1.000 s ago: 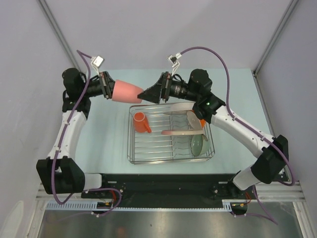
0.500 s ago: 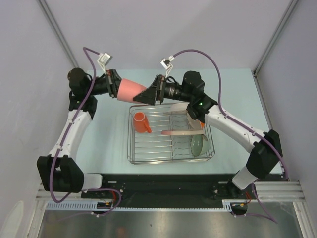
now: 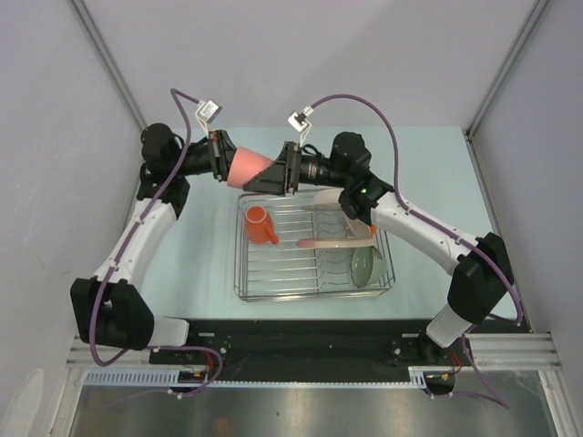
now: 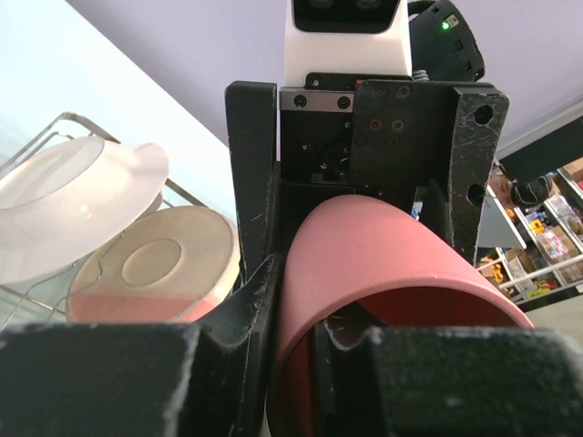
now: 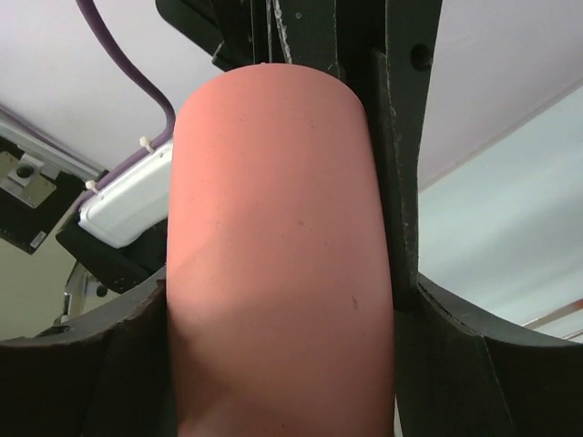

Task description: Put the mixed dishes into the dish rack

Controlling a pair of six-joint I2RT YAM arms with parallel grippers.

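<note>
The pink tumbler (image 3: 248, 164) hangs in the air above the far edge of the dish rack (image 3: 273, 273), lying on its side between both arms. My left gripper (image 3: 223, 157) is shut on its rim, one finger inside and one outside (image 4: 260, 300). My right gripper (image 3: 271, 175) is shut around the tumbler's closed end (image 5: 282, 255). In the rack are the orange mug (image 3: 261, 225), the pink-and-cream plate (image 3: 332, 242), the pale green bowl (image 3: 364, 266), the white shallow plate (image 3: 332, 196) and the orange bowl (image 3: 373, 225).
The rack's middle bars between the mug and the plates are bare. The left wrist view shows the white plate (image 4: 73, 196) and a cream dish with a reddish band (image 4: 155, 273) leaning in the rack. Grey walls close in the table on both sides.
My left arm has carried the tumbler to the right. The tumbler's closed end has gone deeper between my right gripper's fingers. The dishes in the rack have not moved.
</note>
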